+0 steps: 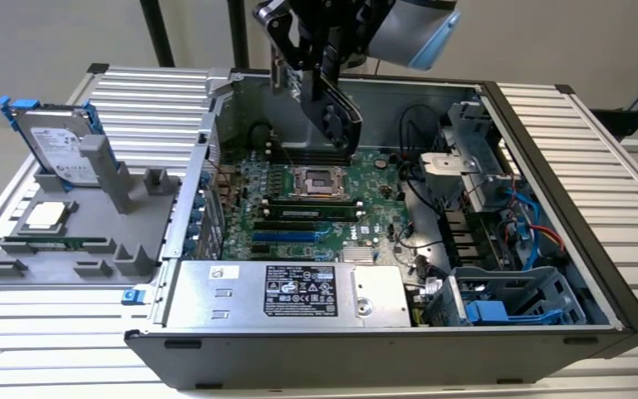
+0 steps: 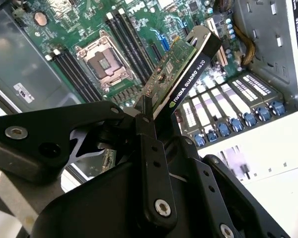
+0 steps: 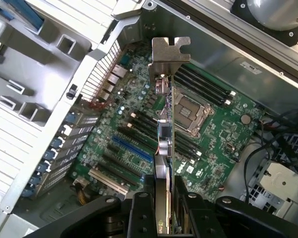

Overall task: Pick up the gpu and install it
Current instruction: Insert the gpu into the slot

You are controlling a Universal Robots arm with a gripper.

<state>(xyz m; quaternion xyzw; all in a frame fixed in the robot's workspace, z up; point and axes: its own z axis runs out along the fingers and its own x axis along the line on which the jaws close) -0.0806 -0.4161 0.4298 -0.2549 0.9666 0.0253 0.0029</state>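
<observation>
The gpu is a green card with a black cooler face, and it hangs in the air above the motherboard inside the open computer case. My gripper is shut on it from above. In the second wrist view the gpu slants away from the gripper over the ends of the memory slots, to the right of the processor socket. In the first wrist view I see the gpu edge-on. Its silver bracket is at the far end, and the gripper clamps the near end. A blue expansion slot lies below.
Outside the case, at the exterior view's left, a grey fixture holds a hard drive with a blue frame, a processor chip and a memory stick. In the case are a silver power supply, a drive cage and loose cables.
</observation>
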